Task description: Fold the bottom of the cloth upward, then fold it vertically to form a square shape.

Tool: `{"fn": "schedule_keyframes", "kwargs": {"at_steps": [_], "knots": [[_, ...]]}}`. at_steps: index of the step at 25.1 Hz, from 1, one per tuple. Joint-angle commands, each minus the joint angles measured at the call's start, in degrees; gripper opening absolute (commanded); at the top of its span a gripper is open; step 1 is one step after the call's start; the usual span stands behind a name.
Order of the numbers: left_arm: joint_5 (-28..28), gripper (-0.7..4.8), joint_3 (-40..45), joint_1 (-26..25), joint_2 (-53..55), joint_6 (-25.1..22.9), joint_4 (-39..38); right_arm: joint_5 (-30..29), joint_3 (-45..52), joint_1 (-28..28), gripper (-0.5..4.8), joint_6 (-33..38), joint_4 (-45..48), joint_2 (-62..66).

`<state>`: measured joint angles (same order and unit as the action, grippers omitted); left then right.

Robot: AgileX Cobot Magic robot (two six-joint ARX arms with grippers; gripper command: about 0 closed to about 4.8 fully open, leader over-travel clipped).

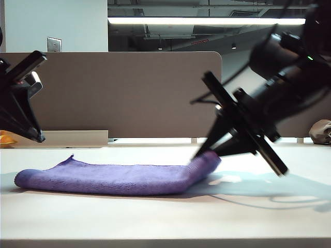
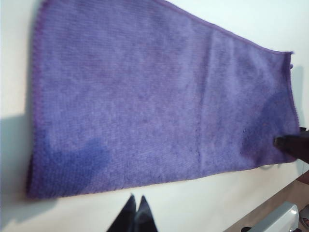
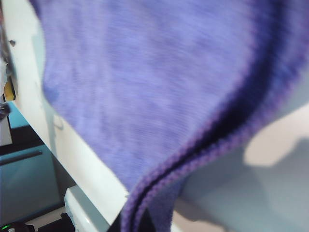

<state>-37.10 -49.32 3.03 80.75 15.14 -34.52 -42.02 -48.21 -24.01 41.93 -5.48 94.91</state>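
Brownish lump beyond cloth, right gripper.

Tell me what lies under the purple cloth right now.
The cloth rests on the white table, its right end lifted and shut in the right gripper, leaving shadowed bare table beneath. Elsewhere the cloth covers the tabletop, hiding it. The left gripper hangs shut above, empty.

Right gripper is motion-blurred at the cloth end. Left gripper is cut off by the left edge. The right wrist view is blurred, its fingertips hidden under cloth.
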Motion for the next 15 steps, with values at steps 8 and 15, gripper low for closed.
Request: {"fn": "schedule_keyframes", "kwargs": {"at_steps": [8, 15], "knots": [[-0.77, -0.06, -0.61, -0.24, -7.52, 2.58, 3.02, 8.85, -13.62, -4.76, -0.08, -10.43, -16.65, 0.15], [2.1, -0.05, -0.59, -3.82, -20.57, 2.93, -0.59, 9.09, -23.98, -12.72, -0.08, -10.21, -19.19, 9.16]]}}
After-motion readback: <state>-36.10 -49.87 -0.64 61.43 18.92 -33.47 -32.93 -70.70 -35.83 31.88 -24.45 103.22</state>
